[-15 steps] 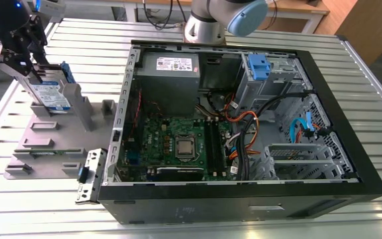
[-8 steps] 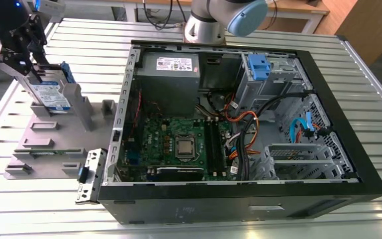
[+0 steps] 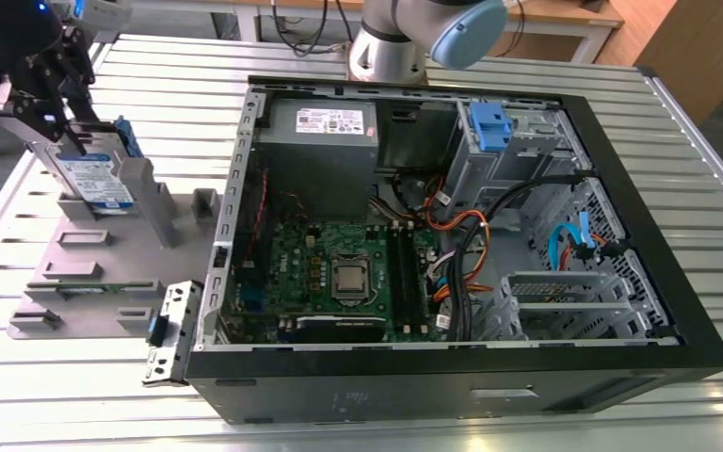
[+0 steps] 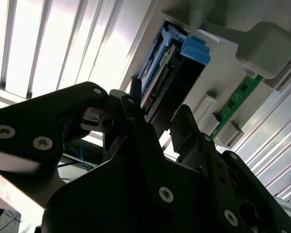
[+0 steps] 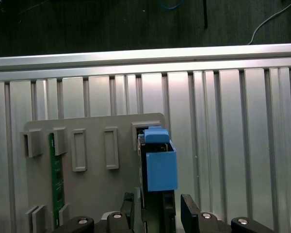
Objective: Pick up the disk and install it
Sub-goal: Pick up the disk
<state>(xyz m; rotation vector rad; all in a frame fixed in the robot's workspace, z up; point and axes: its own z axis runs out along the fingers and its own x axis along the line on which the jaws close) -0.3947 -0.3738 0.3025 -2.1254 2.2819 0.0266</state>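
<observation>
Disk [image 3: 98, 184] is seen standing on edge in a grey rack [image 3: 104, 268], at 9 o'clock from the open case [image 3: 462, 377] in the exterior view. Gripper [image 3: 76, 139] is set over the disk's upper end. In the first wrist view, fingers [image 5: 188, 209] are spread, one each side of the disk, with slim gaps seen. A green board [image 5: 56, 179] is slotted in the same rack, well apart from the disk.

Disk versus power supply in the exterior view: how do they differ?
The disk is small and stands on edge in the grey fixture outside the case; the power supply is a bigger box mounted inside it. The disk has blue rails, the power supply none. Both bear labels.
</observation>
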